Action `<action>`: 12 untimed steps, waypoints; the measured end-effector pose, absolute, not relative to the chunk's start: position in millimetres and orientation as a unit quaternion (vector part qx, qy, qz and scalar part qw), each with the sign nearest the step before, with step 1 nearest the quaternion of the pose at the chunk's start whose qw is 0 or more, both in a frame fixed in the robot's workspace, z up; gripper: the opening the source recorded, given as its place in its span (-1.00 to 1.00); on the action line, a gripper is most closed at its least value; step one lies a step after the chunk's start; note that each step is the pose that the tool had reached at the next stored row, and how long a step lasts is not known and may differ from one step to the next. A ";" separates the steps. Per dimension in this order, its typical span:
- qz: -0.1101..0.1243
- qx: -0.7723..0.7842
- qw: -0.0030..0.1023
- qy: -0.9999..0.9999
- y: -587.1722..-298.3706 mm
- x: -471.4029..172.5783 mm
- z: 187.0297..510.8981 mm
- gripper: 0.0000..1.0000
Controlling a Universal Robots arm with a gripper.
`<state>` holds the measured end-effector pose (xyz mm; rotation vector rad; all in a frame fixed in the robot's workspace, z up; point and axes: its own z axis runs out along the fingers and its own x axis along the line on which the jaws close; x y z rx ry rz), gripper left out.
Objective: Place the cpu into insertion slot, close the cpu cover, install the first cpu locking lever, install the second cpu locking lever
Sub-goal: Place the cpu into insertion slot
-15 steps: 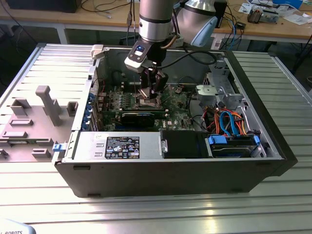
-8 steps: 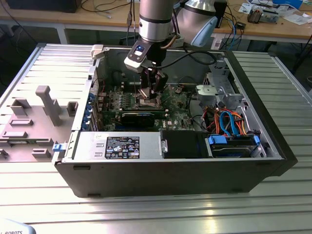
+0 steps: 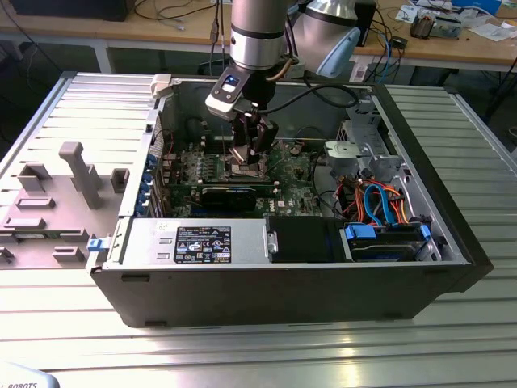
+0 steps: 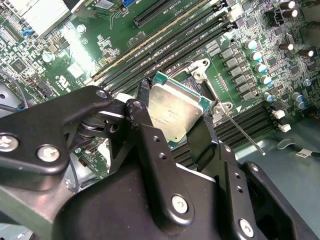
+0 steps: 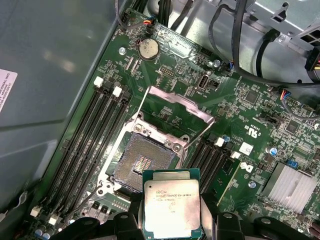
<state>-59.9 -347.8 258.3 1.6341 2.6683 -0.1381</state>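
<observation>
In both wrist views my gripper (image 4: 172,117) (image 5: 172,216) is shut on the cpu (image 4: 175,116) (image 5: 171,207), a flat silver-topped square chip with a green rim, one black finger on each of two opposite edges. The chip hangs just above the board, beside the insertion slot (image 5: 142,162), a dark square recess whose contacts lie bare. The cpu cover (image 5: 182,102) stands tilted open at the slot's far side. A thin metal locking lever (image 4: 242,132) sticks out beside the socket. In the exterior view the gripper (image 3: 249,153) reaches down into the open computer case over the green motherboard (image 3: 287,174).
Long black memory slots (image 5: 90,145) flank the socket on both sides. A finned heatsink (image 5: 292,185) and cable bundles (image 5: 250,55) lie near. In the case sit a black card (image 3: 234,194), a power supply (image 3: 198,242) and a drive bay with blue and orange cables (image 3: 380,202).
</observation>
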 end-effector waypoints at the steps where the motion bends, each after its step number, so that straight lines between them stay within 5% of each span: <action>1: -0.044 0.522 0.005 0.852 -347.8 -59.9 258.3 0.09; 12: -0.044 0.527 0.005 0.849 -347.8 -59.9 258.2 0.09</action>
